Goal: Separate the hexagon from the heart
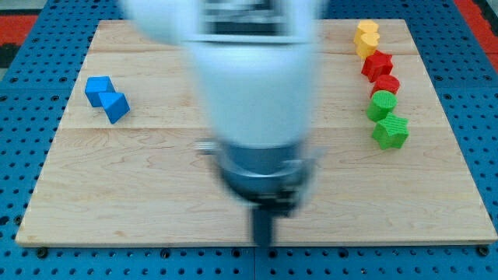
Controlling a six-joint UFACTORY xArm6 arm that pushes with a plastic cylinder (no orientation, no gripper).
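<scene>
- My tip [262, 243], a bare rod holding nothing, moves at the desk's [156, 194] bottom edge.
- The yellow heart [367, 33] and adjoining yellow hexagon [366, 47] sit at the top-right corner, well apart, diagonally up-right from my tip.

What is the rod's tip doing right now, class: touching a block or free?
My tip: free, touching no block, near the view's bottom, far from every block.

Taking the wooden board [156, 179] as landmark: 6 blocks crowd its right edge in 1 touching column, yellow hexagon [367, 36] topmost, green star [390, 131] lowest. 2 blue blocks [106, 98] sit near its left edge. Between them the board lies open, though the blurred arm [253, 93] hides its middle.
</scene>
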